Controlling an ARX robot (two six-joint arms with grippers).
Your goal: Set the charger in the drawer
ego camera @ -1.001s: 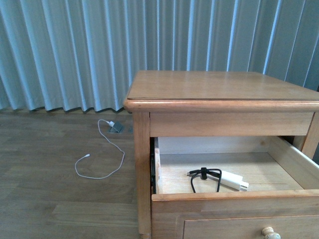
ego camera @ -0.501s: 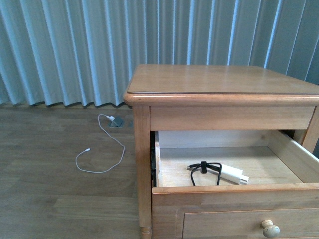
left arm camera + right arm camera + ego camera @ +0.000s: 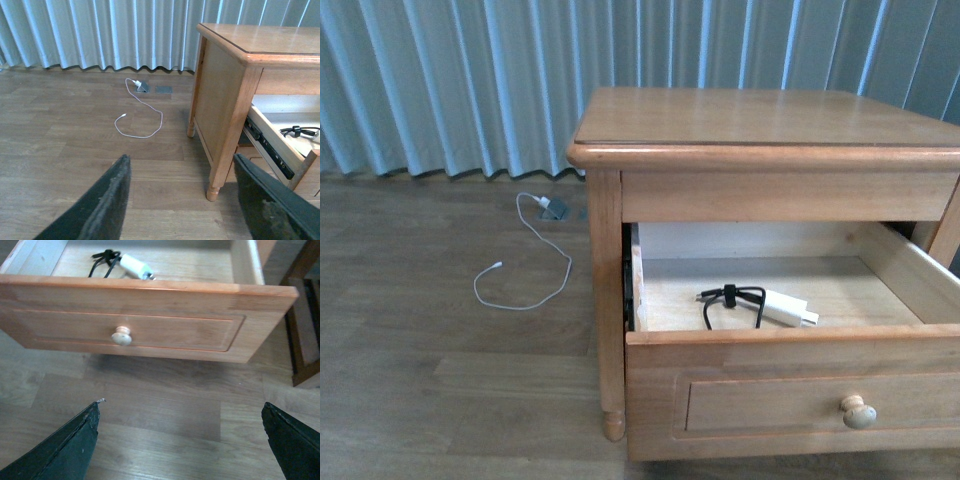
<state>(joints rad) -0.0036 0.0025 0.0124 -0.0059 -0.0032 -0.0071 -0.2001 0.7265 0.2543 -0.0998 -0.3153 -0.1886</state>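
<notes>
The charger (image 3: 782,307), a white brick with a strapped black cable (image 3: 731,299), lies on the pale floor of the open upper drawer (image 3: 790,345) of the wooden nightstand (image 3: 760,120). It also shows in the right wrist view (image 3: 134,264), behind the drawer front with its pale knob (image 3: 121,336). In the left wrist view its black cable (image 3: 296,131) and a sliver of the white brick show inside the drawer. My left gripper (image 3: 182,200) is open and empty over the floor beside the nightstand's leg. My right gripper (image 3: 181,440) is open and empty, low in front of the drawer front. Neither arm shows in the front view.
A thin white cable (image 3: 525,275) with a small adapter (image 3: 544,203) lies on the wood floor left of the nightstand, by a floor socket (image 3: 556,211). Blue-grey curtains (image 3: 460,80) hang behind. A dark wooden frame (image 3: 302,335) stands beside the drawer in the right wrist view.
The front view has shifted: the nightstand now sits higher in frame and the whole drawer front with its knob is visible. The charger has stayed in the drawer.
</notes>
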